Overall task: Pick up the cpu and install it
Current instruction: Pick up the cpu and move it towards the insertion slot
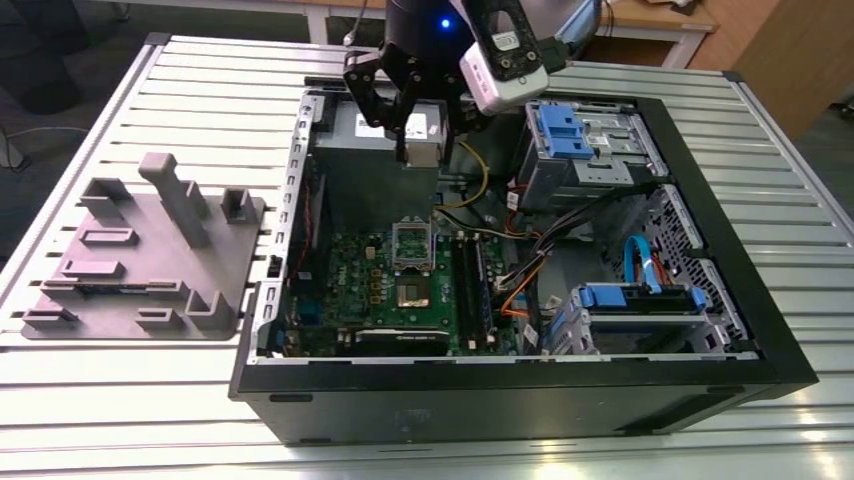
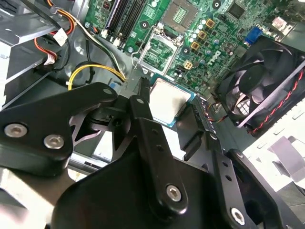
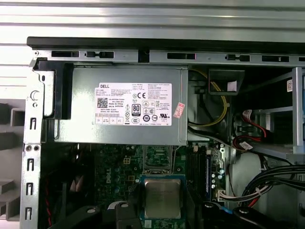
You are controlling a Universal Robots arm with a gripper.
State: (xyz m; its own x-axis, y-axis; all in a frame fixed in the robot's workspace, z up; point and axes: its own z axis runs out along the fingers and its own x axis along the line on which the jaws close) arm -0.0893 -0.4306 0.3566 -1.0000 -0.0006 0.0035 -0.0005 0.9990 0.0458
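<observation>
1. The slatted table (image 1: 120,110) carries an open computer case (image 1: 747,330) lying on its side. Access is from above only, so any travel is best kept well inside the case walls.
2. The grey power supply (image 3: 119,107) fills the end of the case under the arm. The gripper (image 1: 423,145) hangs above the edge of the supply that faces the board, so the load is in the air and resting on nothing.
3. The green motherboard (image 1: 360,290) lies on the case floor. Yellow and orange cables (image 2: 90,71) run just beside the path across it, and I judge them the likeliest snag, so height is worth holding until the chip is over the board.
4. In the second wrist view the jaws are drawn narrow, pressing on opposite edges of the chip. That grip looks slim, so slow, level motion suits it better than speed.
5. The socket (image 1: 414,290) sits mid-board, with a metal frame (image 1: 411,240) just beside it that appears folded open toward the supply. Its contacts are probably delicate, so the chip should arrive flat and square and never be slid sideways into place.
6. The cpu (image 2: 169,102), silver top up with a pale edge showing, is held level between the fingers and well apart from the socket. Its corner markings are too small to tell, so its orientation against the socket needs checking.
</observation>
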